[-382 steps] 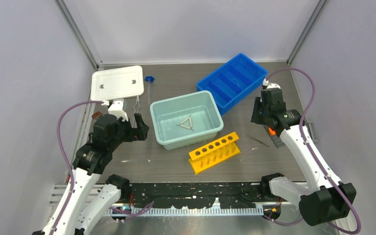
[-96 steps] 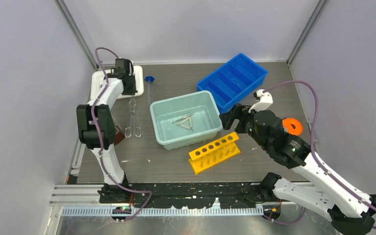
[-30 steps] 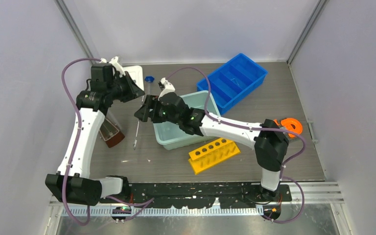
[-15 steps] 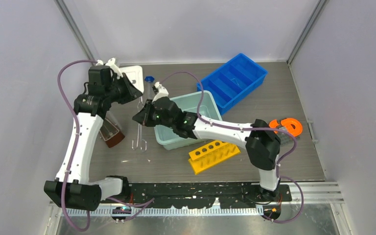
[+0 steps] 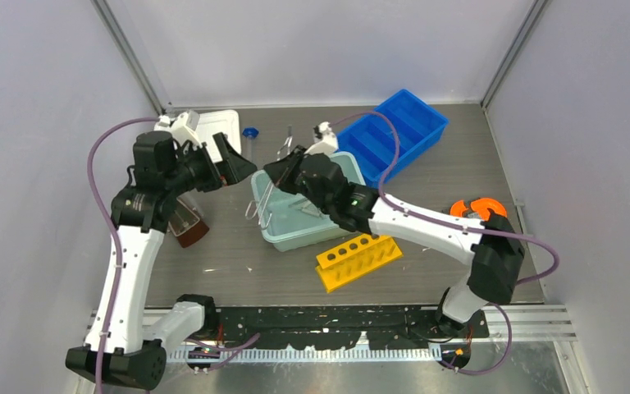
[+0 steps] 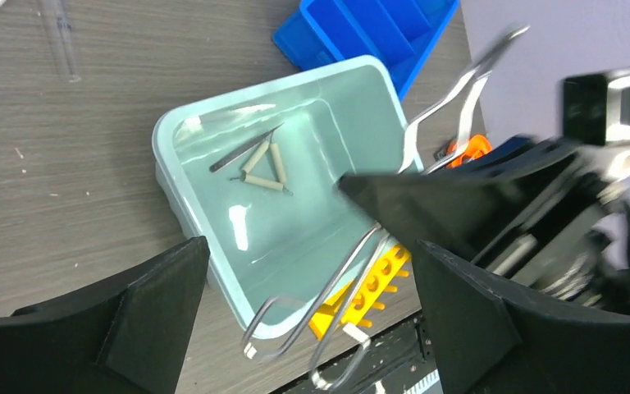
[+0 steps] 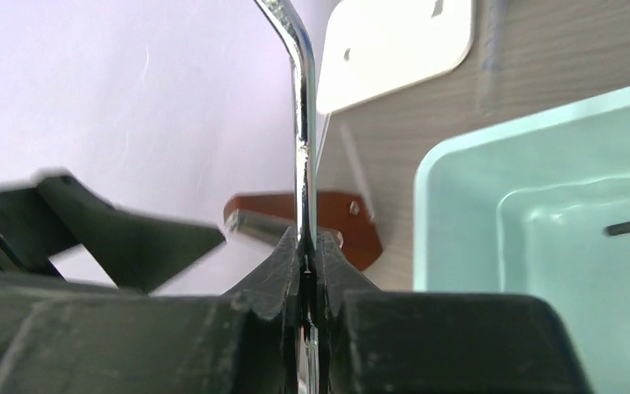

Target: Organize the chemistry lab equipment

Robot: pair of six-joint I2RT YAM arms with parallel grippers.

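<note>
Over the pale teal plastic tub (image 5: 305, 240), right hand (image 7: 308, 263) pinches long silvery metal tongs (image 7: 302, 139); left hand (image 5: 236, 162) gapes wide nearby.

The tongs (image 7: 302, 123) are running out of the top edge above the right gripper (image 7: 308, 246), their lower length vanishing between its fingers (image 7: 279, 271). Left of those fingers, one finger (image 7: 123, 234) of the left gripper (image 5: 235, 161) is smearing into a dark blur. Beyond the left gripper's fingertips (image 6: 156, 312), the tongs' far end and the right arm (image 6: 591, 164) are blurring, the yellow rack (image 6: 381, 275) is hiding partly behind the teal tub (image 6: 201, 238), and the tube (image 6: 59, 41) is being cropped by the top edge
</note>
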